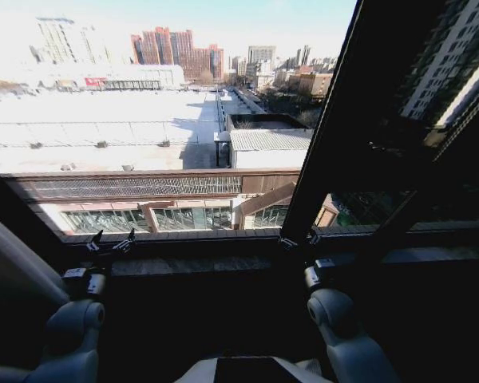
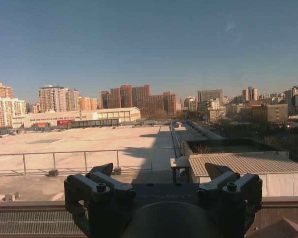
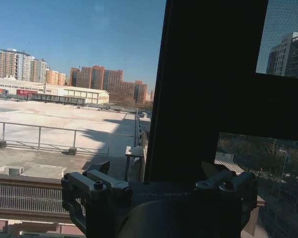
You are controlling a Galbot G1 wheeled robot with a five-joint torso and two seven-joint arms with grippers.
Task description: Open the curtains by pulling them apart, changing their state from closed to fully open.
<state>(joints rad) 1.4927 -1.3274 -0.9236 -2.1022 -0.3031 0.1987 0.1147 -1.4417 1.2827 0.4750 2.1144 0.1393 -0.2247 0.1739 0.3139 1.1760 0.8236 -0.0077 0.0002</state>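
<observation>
Both arms are raised toward an uncovered window [image 1: 160, 120], with a sunlit rooftop and city skyline seen through the glass. The left gripper [image 1: 112, 241] is held just short of the sill [image 1: 191, 237], its fingers spread and nothing caught between them; in the left wrist view the same gripper [image 2: 159, 171] is seen released against open sky and roofs. The right gripper [image 1: 301, 239] is likewise held released beside the foot of the dark window post [image 1: 327, 120], which is seen straight ahead of it in the right wrist view [image 3: 156, 168]. No fabric is draped ahead of either gripper, so the curtains are judged already drawn clear of this pane. A pale sloping shape [image 1: 12, 263], outward of the left gripper and nearer to it than to the right, may be a gathered panel or part of the arm; it cannot be told which.
</observation>
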